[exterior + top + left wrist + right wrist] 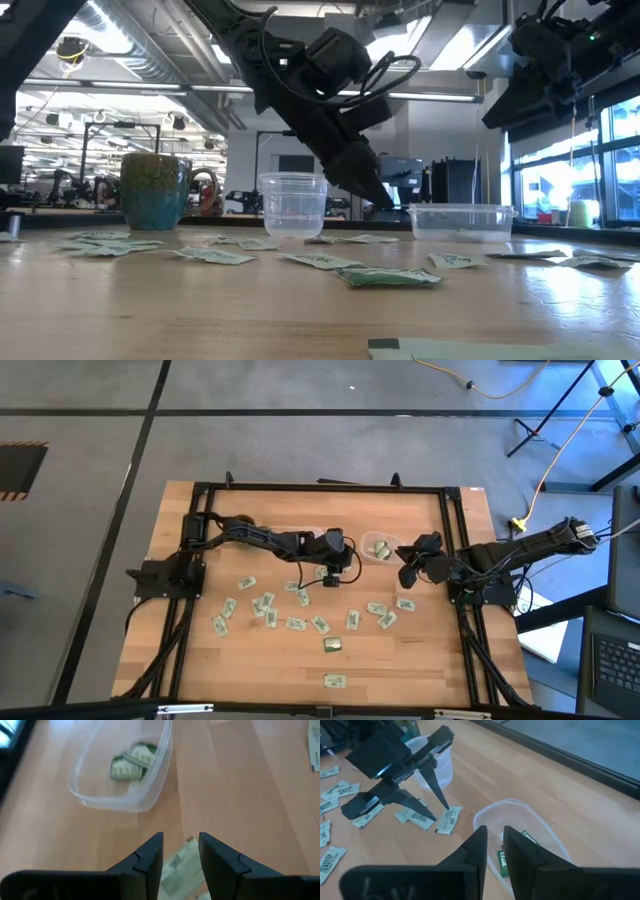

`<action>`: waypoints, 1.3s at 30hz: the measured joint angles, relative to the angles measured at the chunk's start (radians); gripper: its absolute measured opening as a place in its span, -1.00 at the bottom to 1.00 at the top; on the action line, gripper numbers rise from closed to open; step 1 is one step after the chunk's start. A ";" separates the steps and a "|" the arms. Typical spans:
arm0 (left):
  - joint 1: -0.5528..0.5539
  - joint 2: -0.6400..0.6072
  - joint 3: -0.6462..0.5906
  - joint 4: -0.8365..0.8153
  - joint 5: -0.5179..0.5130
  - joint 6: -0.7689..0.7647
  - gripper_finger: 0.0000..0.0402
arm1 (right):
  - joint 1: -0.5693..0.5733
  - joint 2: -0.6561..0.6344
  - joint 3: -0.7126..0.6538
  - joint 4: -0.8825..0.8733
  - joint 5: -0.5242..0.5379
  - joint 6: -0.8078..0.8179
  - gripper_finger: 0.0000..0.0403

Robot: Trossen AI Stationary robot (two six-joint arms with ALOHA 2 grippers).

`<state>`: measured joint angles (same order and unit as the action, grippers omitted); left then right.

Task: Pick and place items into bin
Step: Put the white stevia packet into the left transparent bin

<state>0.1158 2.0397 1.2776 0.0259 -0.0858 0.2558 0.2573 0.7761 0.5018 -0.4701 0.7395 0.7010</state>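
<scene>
Several small green-and-white packets [265, 605] lie flat across the wooden table, with a darker olive-gold one [333, 644] nearer the near edge. The clear bin [380, 547] holds a few packets [131, 761]. My left gripper [181, 847] is open and points down at the table just short of the bin. One packet [182, 865] lies flat below its fingers. My right gripper [495, 837] hovers above the bin's right side with its fingers a narrow gap apart and nothing between them. My left gripper comes down slanting from the table's left, its fingertips [445, 809] above the packet's bin-side end [454, 814]. The packet lies flat on the table. The fingers do not touch it.
A clear cup [445, 770] stands right behind the left gripper, on its far side. A green mug [155, 190] shows far left in the low view. More packets [415, 817] lie close beside the left gripper. The black frame rail [455, 550] runs along the table's right side.
</scene>
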 joint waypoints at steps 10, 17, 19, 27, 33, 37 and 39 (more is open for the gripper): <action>0.010 0.032 -0.001 -0.033 0.085 -0.045 -0.41 | -0.031 0.000 0.024 0.003 0.001 -0.064 -0.67; 0.010 0.045 0.000 -0.024 0.058 -0.004 -0.41 | -0.060 0.000 0.054 0.012 0.003 -0.131 -0.67; 0.010 0.047 0.000 -0.030 0.044 0.011 -0.41 | -0.061 0.000 0.054 0.014 0.003 -0.134 -0.67; 0.011 0.048 0.000 -0.029 0.055 0.028 -0.41 | -0.061 0.000 0.054 0.017 0.002 -0.130 -0.67; 0.012 0.076 -0.001 -0.019 0.063 0.028 -0.44 | -0.060 0.000 0.046 0.013 -0.007 -0.102 -0.67; 0.012 0.099 0.004 0.006 0.065 0.019 -0.48 | -0.060 0.002 0.040 0.015 -0.033 -0.093 -0.67; 0.012 0.102 0.005 0.009 0.065 0.015 -0.52 | -0.060 0.003 0.038 0.013 -0.037 -0.088 -0.67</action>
<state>0.1280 2.1414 1.2821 0.0344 -0.0207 0.2707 0.1970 0.7792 0.5401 -0.4567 0.7028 0.6126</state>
